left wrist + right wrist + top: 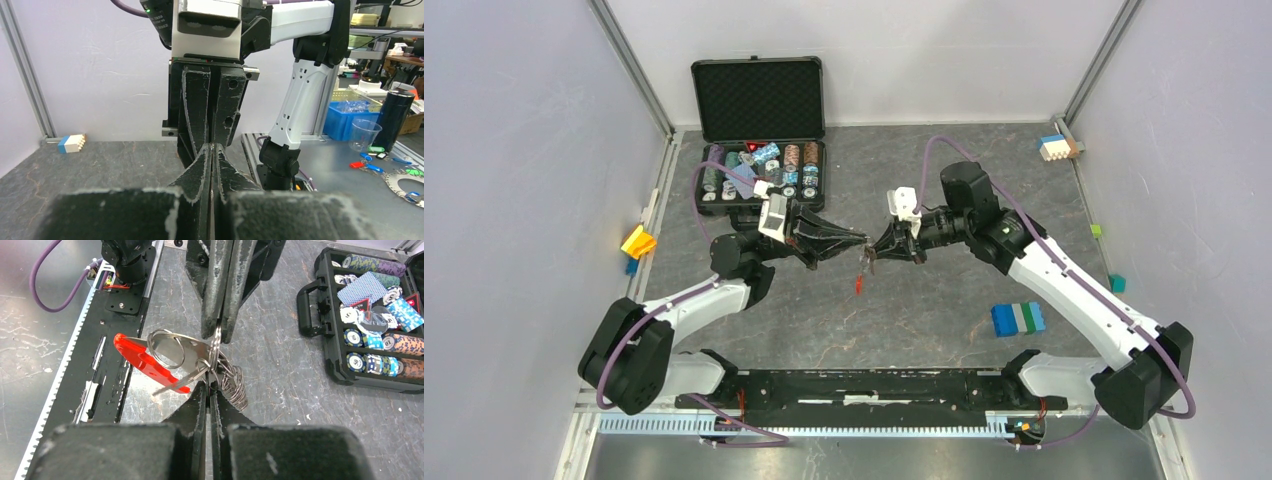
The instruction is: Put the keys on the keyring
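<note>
Both grippers meet tip to tip above the middle of the table. The keyring (165,347), silver rings and a coiled chain (234,382) with a flat red tag (145,362), hangs between them; in the top view the tag (858,286) dangles below the tips. My left gripper (220,332) comes in from the left, shut on a ring wire. My right gripper (209,384) is shut on the ring bundle from the right. A thin silver key blade (175,382) sticks out left of the right fingertips, with its head hidden. In the left wrist view the left gripper (213,147) is shut, and the keyring is hidden behind the fingers.
An open black case (759,165) of poker chips stands at the back left, also in the right wrist view (370,340). A blue, green and white block (1018,318) lies at the right. A yellow block (638,241) is at the left edge and a white block (1056,147) at the back right.
</note>
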{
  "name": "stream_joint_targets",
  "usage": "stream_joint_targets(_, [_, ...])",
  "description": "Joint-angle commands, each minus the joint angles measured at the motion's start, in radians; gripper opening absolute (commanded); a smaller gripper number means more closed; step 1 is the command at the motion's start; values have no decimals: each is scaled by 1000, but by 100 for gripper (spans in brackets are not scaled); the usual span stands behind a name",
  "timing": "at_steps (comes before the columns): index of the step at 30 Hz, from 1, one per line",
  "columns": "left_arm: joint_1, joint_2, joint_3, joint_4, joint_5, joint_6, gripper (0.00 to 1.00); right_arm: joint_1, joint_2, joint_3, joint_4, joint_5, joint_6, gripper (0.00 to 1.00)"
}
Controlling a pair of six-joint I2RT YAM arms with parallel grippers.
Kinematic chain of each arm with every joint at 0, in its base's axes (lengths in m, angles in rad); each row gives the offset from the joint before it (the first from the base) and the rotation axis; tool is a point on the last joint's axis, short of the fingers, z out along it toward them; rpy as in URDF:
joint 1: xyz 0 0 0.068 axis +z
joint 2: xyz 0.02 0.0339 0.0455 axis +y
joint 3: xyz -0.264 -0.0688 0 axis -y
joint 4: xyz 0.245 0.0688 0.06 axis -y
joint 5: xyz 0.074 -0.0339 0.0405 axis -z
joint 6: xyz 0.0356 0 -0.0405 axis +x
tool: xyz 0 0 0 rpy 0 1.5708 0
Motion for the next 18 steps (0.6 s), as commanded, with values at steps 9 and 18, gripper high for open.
stream_joint_targets(9, [-28,15,-7,80,-17,-1,2,23,36,20,47,-20,56,0])
stream_joint_targets(18, [-39,25,-8,80,4,10,2,54,60,37,34,-20,49,0])
